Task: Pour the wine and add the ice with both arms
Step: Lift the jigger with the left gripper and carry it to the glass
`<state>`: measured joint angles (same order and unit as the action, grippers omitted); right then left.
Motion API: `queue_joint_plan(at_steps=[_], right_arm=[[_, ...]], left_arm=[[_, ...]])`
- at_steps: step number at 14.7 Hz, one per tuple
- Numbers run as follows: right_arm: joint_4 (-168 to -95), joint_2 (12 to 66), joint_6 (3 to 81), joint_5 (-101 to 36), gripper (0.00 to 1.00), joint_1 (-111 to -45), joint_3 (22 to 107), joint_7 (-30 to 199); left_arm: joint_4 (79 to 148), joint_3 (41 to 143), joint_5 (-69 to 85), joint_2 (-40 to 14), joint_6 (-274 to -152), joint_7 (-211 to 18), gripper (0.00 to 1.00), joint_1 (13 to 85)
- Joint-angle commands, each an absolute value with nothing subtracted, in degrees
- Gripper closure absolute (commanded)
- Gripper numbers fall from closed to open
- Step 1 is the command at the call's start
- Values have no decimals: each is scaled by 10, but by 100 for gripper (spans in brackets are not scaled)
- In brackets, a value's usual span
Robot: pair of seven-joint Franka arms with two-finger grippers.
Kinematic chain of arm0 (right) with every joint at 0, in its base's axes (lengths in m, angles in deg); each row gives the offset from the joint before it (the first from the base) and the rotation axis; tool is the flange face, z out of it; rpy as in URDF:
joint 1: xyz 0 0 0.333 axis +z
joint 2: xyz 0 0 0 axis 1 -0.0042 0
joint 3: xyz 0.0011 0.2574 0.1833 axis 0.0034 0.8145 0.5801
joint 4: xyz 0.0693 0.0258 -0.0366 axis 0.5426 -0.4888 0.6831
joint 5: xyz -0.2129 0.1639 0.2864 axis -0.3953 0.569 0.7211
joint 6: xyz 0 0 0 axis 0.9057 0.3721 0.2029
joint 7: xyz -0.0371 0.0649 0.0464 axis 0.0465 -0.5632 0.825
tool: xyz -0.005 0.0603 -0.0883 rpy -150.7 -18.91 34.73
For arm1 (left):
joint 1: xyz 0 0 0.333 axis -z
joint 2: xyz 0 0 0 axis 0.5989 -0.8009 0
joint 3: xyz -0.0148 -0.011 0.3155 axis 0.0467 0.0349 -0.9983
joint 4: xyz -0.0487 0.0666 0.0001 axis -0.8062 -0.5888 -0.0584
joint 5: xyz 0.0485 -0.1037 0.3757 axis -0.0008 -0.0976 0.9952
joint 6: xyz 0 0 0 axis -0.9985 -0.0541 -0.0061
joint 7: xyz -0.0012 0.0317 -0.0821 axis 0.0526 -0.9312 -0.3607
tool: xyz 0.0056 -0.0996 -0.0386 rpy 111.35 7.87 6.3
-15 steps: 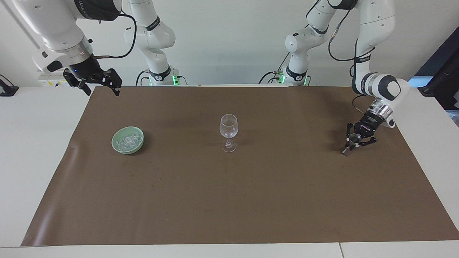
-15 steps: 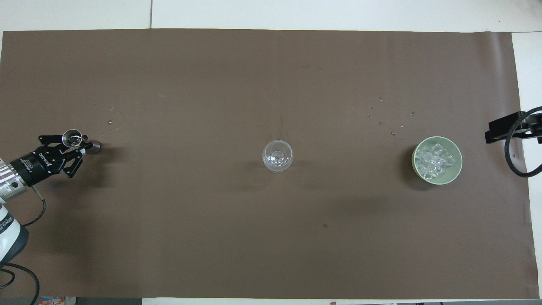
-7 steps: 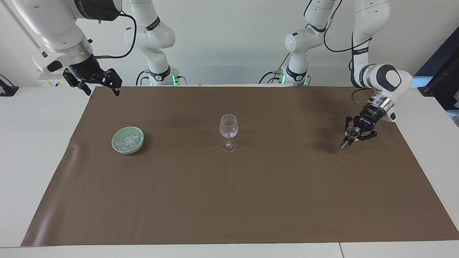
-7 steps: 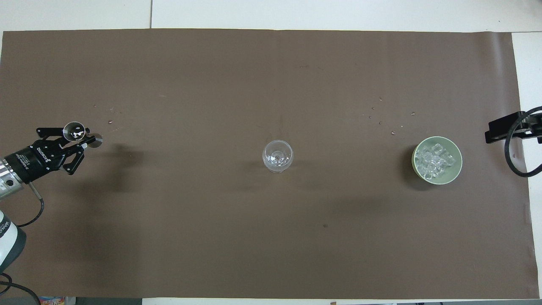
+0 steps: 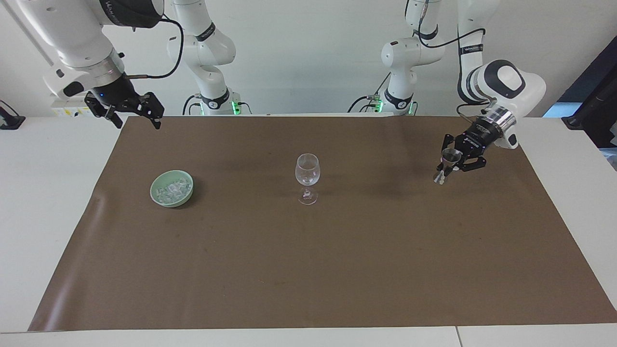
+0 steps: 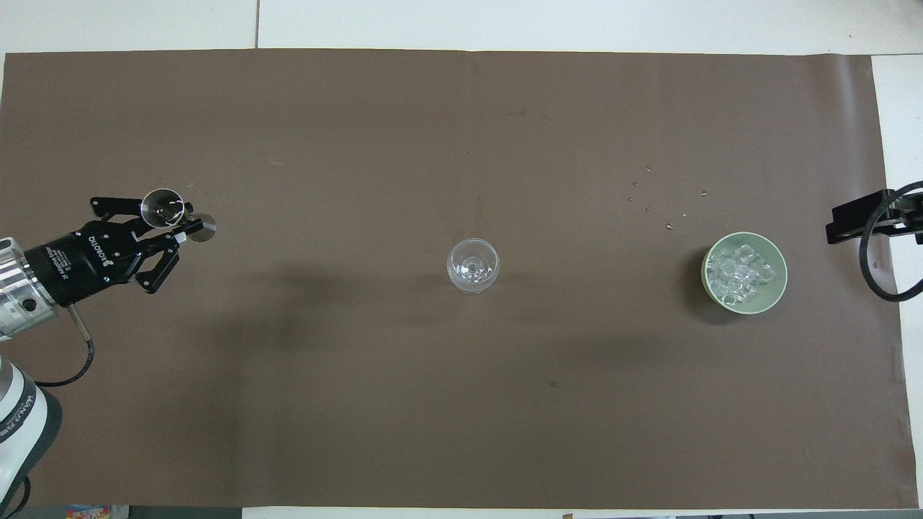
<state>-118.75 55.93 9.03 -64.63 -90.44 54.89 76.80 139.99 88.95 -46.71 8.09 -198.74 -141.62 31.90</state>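
A clear wine glass (image 5: 307, 171) (image 6: 472, 265) stands upright in the middle of the brown mat. My left gripper (image 5: 449, 167) (image 6: 175, 229) hangs over the mat toward the left arm's end, shut on a small metal jigger (image 5: 450, 156) (image 6: 163, 206) held with its mouth up. Whether wine is in it I cannot tell. The ice (image 5: 172, 187) (image 6: 739, 277) lies heaped in a pale green bowl (image 5: 154, 189) (image 6: 705, 272) toward the right arm's end. My right gripper (image 5: 137, 120) (image 6: 858, 218) waits open and raised over the mat's edge at the right arm's end, holding nothing.
The brown mat (image 5: 308, 270) (image 6: 461, 404) covers most of the white table (image 5: 43, 202). Small specks or droplets (image 6: 669, 227) dot the mat just farther from the robots than the bowl. A black stand (image 5: 595, 113) sits off the table's left-arm end.
My left gripper has risen off the mat with the jigger and moved toward the wine glass. The right arm, the glass and the bowl have not moved.
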Motion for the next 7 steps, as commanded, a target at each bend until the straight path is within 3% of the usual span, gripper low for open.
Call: queue_joint_plan(at_steps=[1,7], right_arm=[[-1200,568,97,-643,0,-912,552,775],[-1200,569,97,-643,0,-913,552,775]], left_arm=[[1422,918,-474,125,-2043,-1482,100,355],[1403,1066,-474,122,-2176,-1593,100,356]])
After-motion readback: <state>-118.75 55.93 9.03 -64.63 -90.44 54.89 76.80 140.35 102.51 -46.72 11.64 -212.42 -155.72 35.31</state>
